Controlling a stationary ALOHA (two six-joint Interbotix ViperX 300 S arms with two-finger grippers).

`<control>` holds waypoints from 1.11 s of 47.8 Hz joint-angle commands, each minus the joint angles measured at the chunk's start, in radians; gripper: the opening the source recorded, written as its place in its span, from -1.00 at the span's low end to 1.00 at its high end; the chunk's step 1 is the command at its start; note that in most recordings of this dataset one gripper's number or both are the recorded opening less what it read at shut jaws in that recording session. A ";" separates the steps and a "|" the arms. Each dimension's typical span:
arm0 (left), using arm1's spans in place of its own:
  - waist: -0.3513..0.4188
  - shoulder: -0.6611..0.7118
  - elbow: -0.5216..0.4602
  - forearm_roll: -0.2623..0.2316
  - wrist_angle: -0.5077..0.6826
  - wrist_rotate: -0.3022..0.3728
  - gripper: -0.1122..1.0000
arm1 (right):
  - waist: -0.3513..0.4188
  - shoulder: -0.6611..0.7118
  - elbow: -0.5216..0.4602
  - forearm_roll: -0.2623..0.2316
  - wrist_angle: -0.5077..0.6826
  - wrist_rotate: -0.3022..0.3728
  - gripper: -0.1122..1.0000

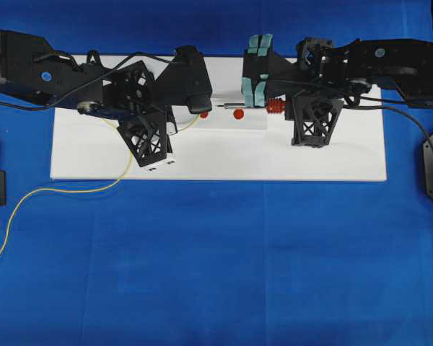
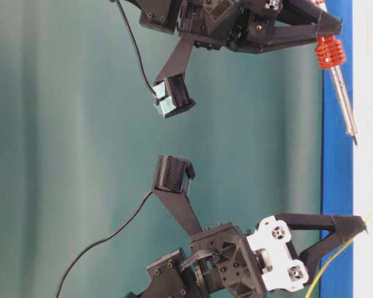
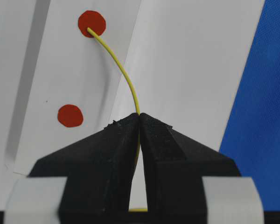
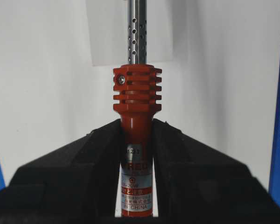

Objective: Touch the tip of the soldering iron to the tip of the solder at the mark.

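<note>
1. Two arms are over the white board (image 1: pixel 332 162), which sits on a blue cloth (image 1: pixel 216 267) in the overhead view, left arm at upper left, right arm at upper right.
2. The left gripper (image 3: pixel 140 116) has its jaws pinched tight on the solder (image 3: pixel 123 74), a thin yellow wire. In the left wrist view it comes out from between the black fingers (image 3: pixel 107 154) and curves up toward the upper left of the frame.
3. The tip of the solder (image 3: pixel 88 30) lies right on the upper red dot (image 3: pixel 92 23). A second red dot (image 3: pixel 70 115) sits lower left, apart from the wire.
4. The rest of the wire trails down off the board and across the cloth to the left edge of the overhead frame.
5. The right gripper (image 4: pixel 136 123) is clamped around the soldering iron (image 4: pixel 136 140) at its red-orange handle, just below the ribbed collar. The perforated metal shaft runs straight up out of the top of the right wrist frame.
6. In the table-level view the tip of the soldering iron (image 2: pixel 354 138) hangs at the right side, between two red dots and clearly apart from the solder's end lower down. No contact.
</note>
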 commanded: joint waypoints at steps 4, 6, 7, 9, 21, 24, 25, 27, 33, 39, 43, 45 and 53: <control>0.002 -0.011 -0.021 0.002 -0.006 -0.002 -0.77 | 0.014 0.009 -0.040 -0.003 -0.006 -0.002 -0.68; 0.002 -0.011 -0.021 0.002 -0.006 0.000 -0.77 | 0.015 0.015 -0.044 -0.003 -0.006 -0.002 -0.68; 0.002 -0.011 -0.021 0.002 -0.006 0.000 -0.77 | 0.017 0.020 -0.046 -0.003 -0.006 -0.002 -0.68; 0.002 -0.012 -0.021 0.002 -0.006 0.000 -0.77 | 0.017 0.029 -0.052 -0.003 -0.006 -0.003 -0.68; 0.002 -0.012 -0.018 0.002 -0.005 0.000 -0.77 | 0.017 0.069 -0.080 -0.003 -0.006 -0.008 -0.68; 0.002 -0.012 -0.018 0.002 -0.003 0.000 -0.77 | 0.017 0.077 -0.086 -0.003 -0.006 -0.008 -0.68; 0.002 -0.012 -0.017 0.002 -0.002 0.000 -0.77 | 0.017 0.080 -0.087 -0.003 -0.005 -0.008 -0.68; 0.002 -0.012 -0.017 0.002 -0.002 0.000 -0.77 | 0.017 0.081 -0.089 -0.003 -0.003 -0.008 -0.68; 0.002 -0.012 -0.017 0.002 -0.002 0.002 -0.77 | 0.017 0.083 -0.091 -0.003 -0.002 -0.008 -0.68; 0.002 -0.012 -0.018 0.002 0.000 0.002 -0.77 | 0.017 0.083 -0.091 -0.003 0.000 -0.008 -0.68; 0.002 -0.012 -0.018 0.002 0.000 0.002 -0.77 | 0.018 0.083 -0.091 -0.003 0.000 -0.008 -0.68; 0.002 -0.012 -0.018 0.002 0.000 0.002 -0.77 | 0.018 0.083 -0.091 -0.003 0.002 -0.008 -0.68; 0.002 -0.012 -0.018 0.002 0.000 0.002 -0.77 | 0.018 0.083 -0.092 -0.003 0.002 -0.009 -0.68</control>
